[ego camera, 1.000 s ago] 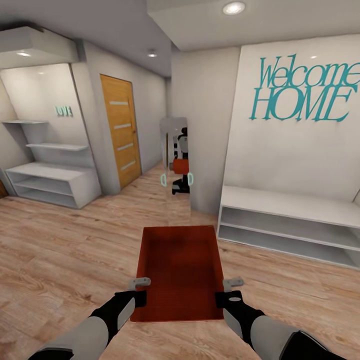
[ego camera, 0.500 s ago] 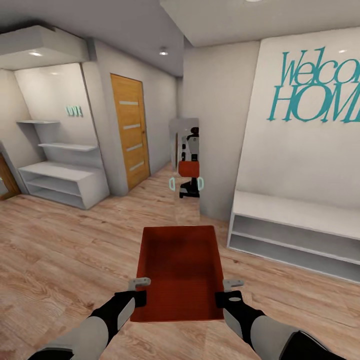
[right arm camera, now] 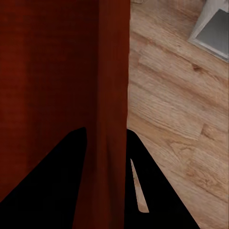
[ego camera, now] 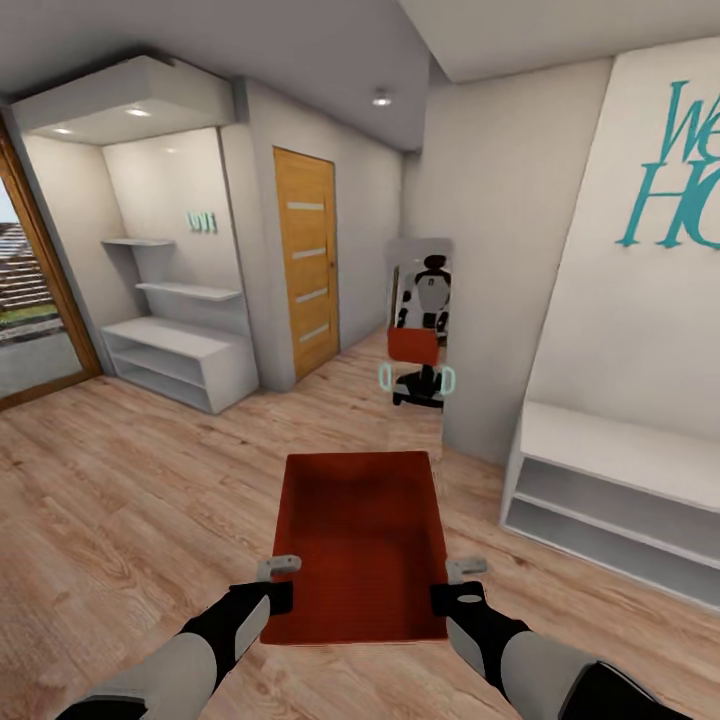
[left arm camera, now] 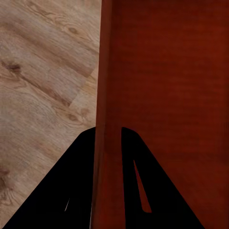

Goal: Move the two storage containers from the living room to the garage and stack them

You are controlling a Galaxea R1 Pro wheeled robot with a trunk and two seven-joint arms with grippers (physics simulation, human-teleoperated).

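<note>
One orange-red storage container (ego camera: 360, 540) hangs level in front of me above a light wood plank floor (ego camera: 130, 500). My left gripper (ego camera: 278, 580) is shut on its left wall near the close corner. My right gripper (ego camera: 455, 583) is shut on the right wall opposite. In the left wrist view the red wall (left arm camera: 107, 95) runs between the two dark fingers of the left gripper (left arm camera: 109, 136). The right wrist view has the other wall (right arm camera: 112, 71) pinched the same way in the right gripper (right arm camera: 107, 133). The bin's inside is bare.
A wooden door with pale stripes (ego camera: 307, 275) stands ahead to the left. A tall mirror (ego camera: 420, 330) straight ahead reflects me and the bin. A white low shelf bench (ego camera: 610, 480) lines the right wall, a white shelf unit (ego camera: 180, 360) the left, beside a wood-framed glass door (ego camera: 35, 300).
The whole picture has slid right, so my view has turned left: the glass door has come in and the wall lettering has partly slipped off. The bin and both grippers keep their hold.
</note>
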